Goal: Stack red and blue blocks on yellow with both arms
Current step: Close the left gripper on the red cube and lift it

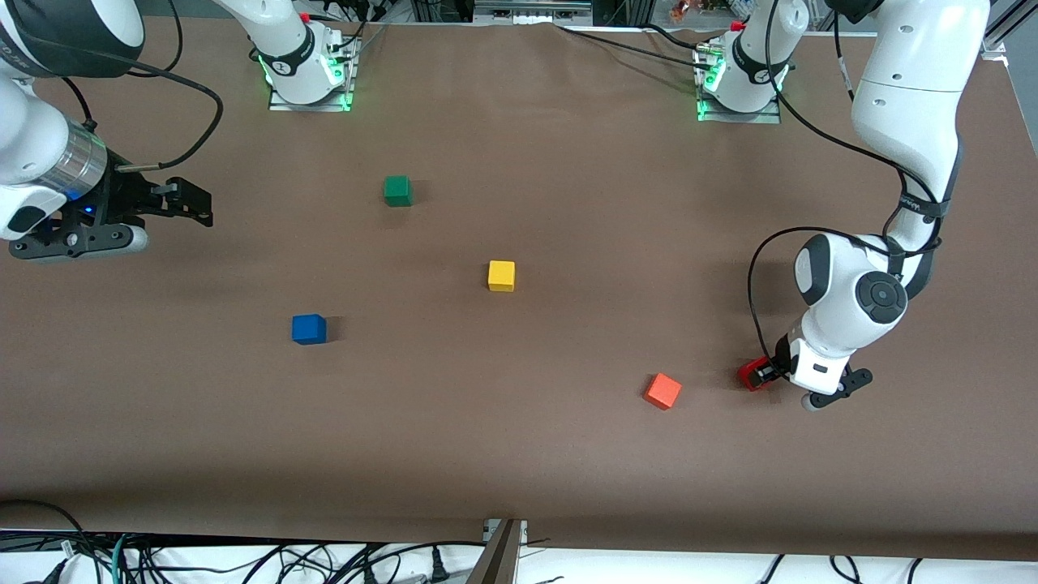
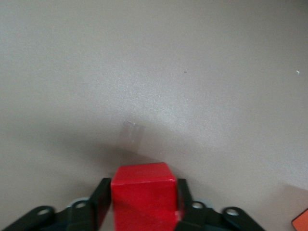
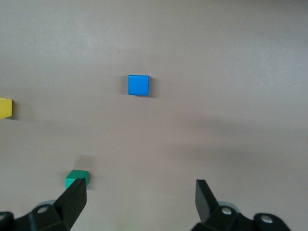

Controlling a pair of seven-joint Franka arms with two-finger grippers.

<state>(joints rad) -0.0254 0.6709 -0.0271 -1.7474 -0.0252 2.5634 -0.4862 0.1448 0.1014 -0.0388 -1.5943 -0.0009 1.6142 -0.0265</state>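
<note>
My left gripper (image 1: 764,375) is closing on the deep red block (image 1: 754,375), low at the table near the left arm's end; in the left wrist view the red block (image 2: 144,192) sits between the black fingers (image 2: 102,199). The blue block (image 1: 309,328) lies on the table toward the right arm's end, and shows in the right wrist view (image 3: 138,85). The yellow cube (image 1: 501,276) lies near the table's middle, at the edge of the right wrist view (image 3: 5,107). My right gripper (image 1: 199,207) is open and empty above the table at the right arm's end, its fingers (image 3: 77,195) wide apart.
A green cube (image 1: 397,191) lies farther from the front camera than the yellow one, and shows in the right wrist view (image 3: 76,179). A lighter orange-red cube (image 1: 662,391) lies beside the red block, toward the middle; its corner shows in the left wrist view (image 2: 301,222). Brown table (image 1: 519,454).
</note>
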